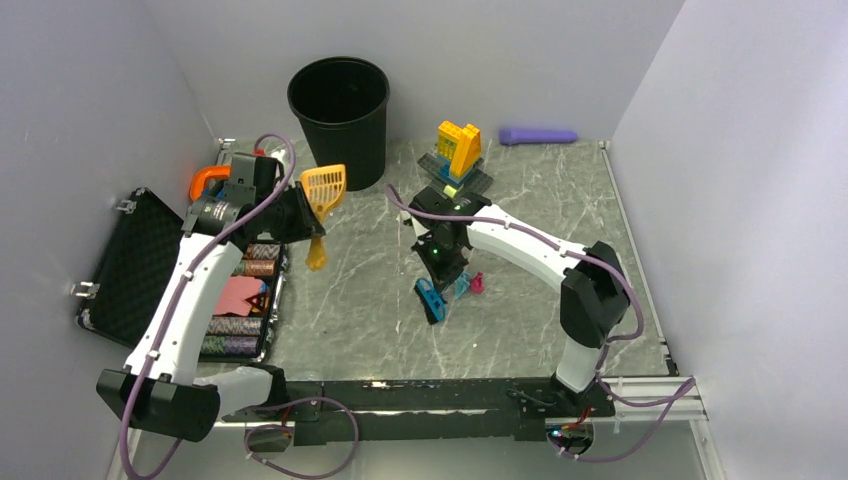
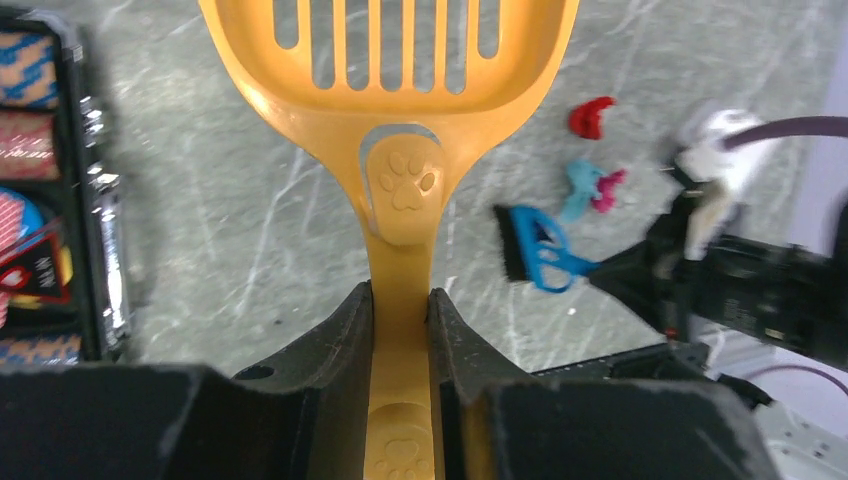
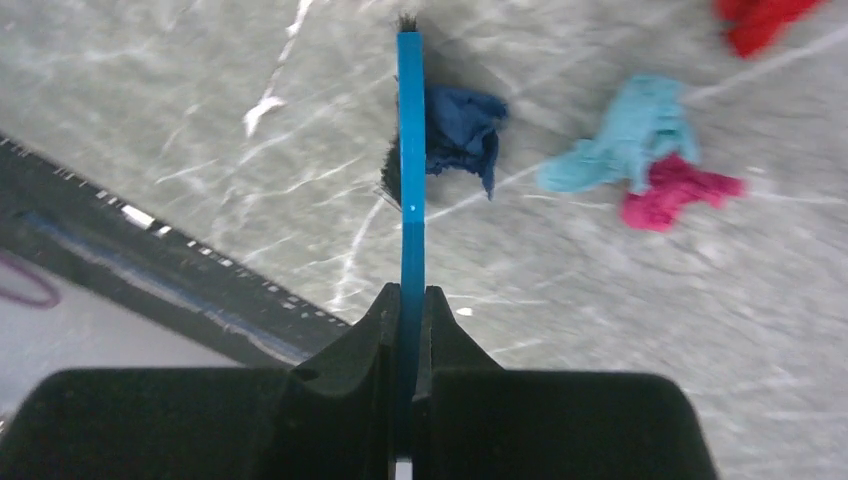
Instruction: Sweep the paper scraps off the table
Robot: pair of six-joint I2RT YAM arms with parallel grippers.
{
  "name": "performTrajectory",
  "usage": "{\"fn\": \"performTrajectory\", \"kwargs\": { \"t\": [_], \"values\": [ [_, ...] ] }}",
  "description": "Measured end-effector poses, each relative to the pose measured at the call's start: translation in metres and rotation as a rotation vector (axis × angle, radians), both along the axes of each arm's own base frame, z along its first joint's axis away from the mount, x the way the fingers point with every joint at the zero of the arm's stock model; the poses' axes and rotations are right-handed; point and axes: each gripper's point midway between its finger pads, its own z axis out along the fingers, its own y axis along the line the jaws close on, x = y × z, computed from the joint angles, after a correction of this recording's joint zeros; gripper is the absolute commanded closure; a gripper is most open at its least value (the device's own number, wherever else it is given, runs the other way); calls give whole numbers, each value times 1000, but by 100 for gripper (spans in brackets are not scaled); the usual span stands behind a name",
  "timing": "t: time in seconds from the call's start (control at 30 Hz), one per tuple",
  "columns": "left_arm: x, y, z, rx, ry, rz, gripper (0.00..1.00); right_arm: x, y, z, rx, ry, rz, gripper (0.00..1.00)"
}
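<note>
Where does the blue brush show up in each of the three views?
Top external: blue brush at centre, below the right gripper, held in its jaws.
Left wrist: right of centre, beside the orange scoop handle.
Right wrist: seen edge-on, a vertical blue strip rising from the jaws.
Shared landmark: the teal-and-pink scraps right of the brush.

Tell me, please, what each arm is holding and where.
Left gripper: orange slotted plastic scoop, by its handle. Right gripper: blue brush, by its handle.
</note>
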Motion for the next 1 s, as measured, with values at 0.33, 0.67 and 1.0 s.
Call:
{"fn": "performTrajectory", "kwargs": {
  "t": [0.33,0.67,1.0],
  "values": [
    [-14,34,-35,138,92,146,100,45,-39,32,-161,-228,-100,100],
    [-30,22,-67,93,168,72,100,66,-85,73,-113,-302,-337,100],
    [-30,-36,-80,146,175,-264,100,58,-146,67,-90,-187,-705,100]
  ]
}}
